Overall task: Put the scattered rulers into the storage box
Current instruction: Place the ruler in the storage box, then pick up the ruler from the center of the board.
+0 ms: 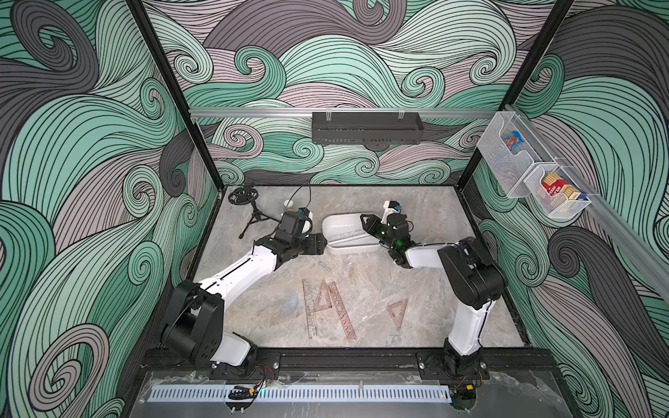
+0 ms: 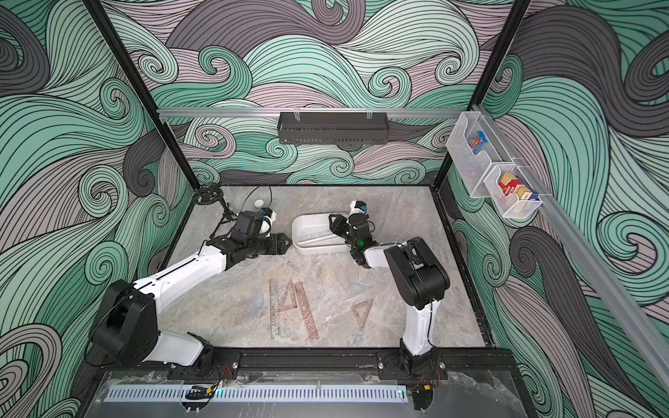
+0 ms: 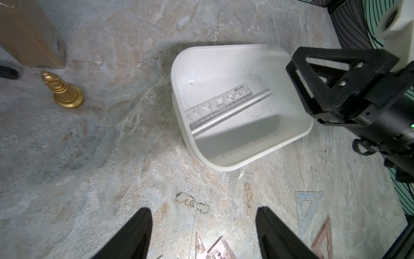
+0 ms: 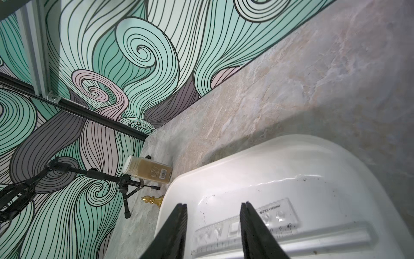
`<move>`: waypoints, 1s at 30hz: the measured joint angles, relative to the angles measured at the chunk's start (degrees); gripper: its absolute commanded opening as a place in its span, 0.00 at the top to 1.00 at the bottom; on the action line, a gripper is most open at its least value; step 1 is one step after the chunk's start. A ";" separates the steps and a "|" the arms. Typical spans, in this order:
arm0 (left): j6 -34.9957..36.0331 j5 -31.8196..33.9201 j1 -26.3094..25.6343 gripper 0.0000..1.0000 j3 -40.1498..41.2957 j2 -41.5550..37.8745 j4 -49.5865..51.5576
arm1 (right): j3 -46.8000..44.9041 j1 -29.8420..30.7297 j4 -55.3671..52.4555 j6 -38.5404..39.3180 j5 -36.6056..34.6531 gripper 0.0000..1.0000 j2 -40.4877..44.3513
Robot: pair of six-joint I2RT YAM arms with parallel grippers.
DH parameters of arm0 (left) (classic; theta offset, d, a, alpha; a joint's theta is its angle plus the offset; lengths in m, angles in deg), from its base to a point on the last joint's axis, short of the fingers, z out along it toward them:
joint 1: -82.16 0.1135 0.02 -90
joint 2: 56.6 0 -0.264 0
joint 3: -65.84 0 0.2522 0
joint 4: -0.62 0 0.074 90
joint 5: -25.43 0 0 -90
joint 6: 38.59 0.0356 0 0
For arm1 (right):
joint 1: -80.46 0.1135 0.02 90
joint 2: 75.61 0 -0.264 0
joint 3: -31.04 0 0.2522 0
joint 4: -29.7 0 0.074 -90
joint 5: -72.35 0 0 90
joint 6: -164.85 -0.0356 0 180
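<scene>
Nearest us, most of the job is still waiting. Two long pinkish rulers [image 1: 310,307] and a pinkish set square [image 1: 323,299] are lying flat on the tabletop [image 1: 253,325], overlapping in an A shape.
- Risk: they are thin and lying flush, so the jaws may be skating over an edge. Pulling one may be dragging its neighbours along.

To their right, a small pinkish set square [image 1: 397,313] and a clear set square [image 1: 391,288] are lying apart.
- Risk: the clear one is nearly vanishing against the marbled top, so we judge it easy to miss or mis-aim.

Farther in, the left gripper [image 1: 323,243] is hovering near the storage box [image 1: 349,249] without touching it, jaws wide and empty. The right gripper [image 1: 363,219] is hanging over the box's interior, jaws partly apart with nothing between them. A clear ruler [image 3: 220,106] and a longer rod-like one are lying diagonally on the box floor.
- Risk: a low exit may be clipping the rim and shifting the light box.
- Risk: both arms are crowding the same spot, so a careless swing may be knocking them together.

Beyond, a gold chess piece [image 3: 63,93], a bottle [image 4: 147,169] and a tripod [image 1: 253,217] are standing where a shoved box may be reaching them.
</scene>
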 measured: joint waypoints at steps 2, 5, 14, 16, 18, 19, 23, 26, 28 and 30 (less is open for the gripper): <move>-0.13 -0.02 0.00 0.23 0.00 0.00 0.04 | 0.13 -0.31 -1.33 1.53 0.48 0.50 1.90; -0.61 -0.07 0.02 0.23 0.00 0.00 0.07 | 0.09 -0.28 -3.43 4.28 1.86 0.50 6.05; -4.52 -3.04 -0.37 0.20 7.41 -6.88 -3.45 | -14.45 10.19 -13.11 16.17 -1.07 0.52 28.28; -6.16 -3.89 -0.83 0.20 10.10 -7.37 -4.61 | -18.78 15.74 -16.11 18.56 -4.35 0.53 32.54; -7.87 -4.42 -1.51 0.21 11.91 -6.71 -5.22 | -22.01 21.38 -19.50 20.24 -7.89 0.51 35.58; -8.57 -4.57 -1.75 0.21 12.79 -6.54 -5.40 | -23.02 24.20 -21.03 21.00 -9.53 0.49 36.48; -10.45 -4.04 -2.05 0.20 15.45 -6.93 -5.53 | -23.28 35.89 -25.42 23.65 -16.72 0.43 33.99; -11.19 -2.54 -2.05 0.20 16.17 -7.80 -4.85 | -21.05 42.82 -27.23 24.70 -20.24 0.36 26.95; -11.47 -1.49 -2.05 0.20 16.15 -8.48 -4.61 | -19.08 45.59 -28.85 25.53 -22.23 0.31 22.64; -11.63 -0.68 -2.05 0.20 16.17 -9.35 -4.04 | -17.03 47.58 -30.58 26.23 -24.55 0.27 19.04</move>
